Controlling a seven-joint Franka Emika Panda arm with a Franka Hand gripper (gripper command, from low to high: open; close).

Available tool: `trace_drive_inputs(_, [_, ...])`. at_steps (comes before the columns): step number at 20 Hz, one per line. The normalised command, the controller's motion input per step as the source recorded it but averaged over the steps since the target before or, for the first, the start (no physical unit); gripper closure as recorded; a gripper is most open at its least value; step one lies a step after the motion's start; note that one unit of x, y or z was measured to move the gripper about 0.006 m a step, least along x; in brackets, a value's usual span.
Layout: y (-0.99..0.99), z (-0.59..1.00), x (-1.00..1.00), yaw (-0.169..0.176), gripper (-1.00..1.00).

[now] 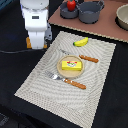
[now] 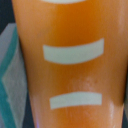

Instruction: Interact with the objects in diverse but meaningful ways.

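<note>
The golden-brown bread loaf [image 2: 70, 65] with pale score marks fills the wrist view, very close to the camera. In the exterior view only an orange sliver of it [image 1: 29, 44] shows under my gripper [image 1: 38, 44], which sits low at the placemat's far left edge. My fingers are hidden, so I cannot tell whether they hold the loaf. A yellow banana [image 1: 80, 42] lies at the mat's far side. A yellow butter-like block with a red mark [image 1: 71, 64] rests on a small round plate [image 1: 61, 71]. A red tomato [image 1: 71, 5] sits in a grey pot [image 1: 65, 12].
A striped placemat [image 1: 40, 87] covers the dark table. A wooden-handled fork [image 1: 66, 80] and knife [image 1: 84, 58] flank the plate. A second grey pot [image 1: 91, 12] and a pale bowl [image 1: 123, 18] stand on the brown surface [image 1: 107, 27] at the back.
</note>
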Motion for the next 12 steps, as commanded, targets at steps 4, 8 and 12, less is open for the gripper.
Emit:
trace_drive_inputs(4, [-0.01, -0.46, -0.59, 0.015, 1.0])
trace_drive_inputs(8, [0.01, -0.49, -0.66, 0.023, 1.0])
trace_drive_inputs(12, [0.08, -0.38, -0.81, 0.039, 1.0])
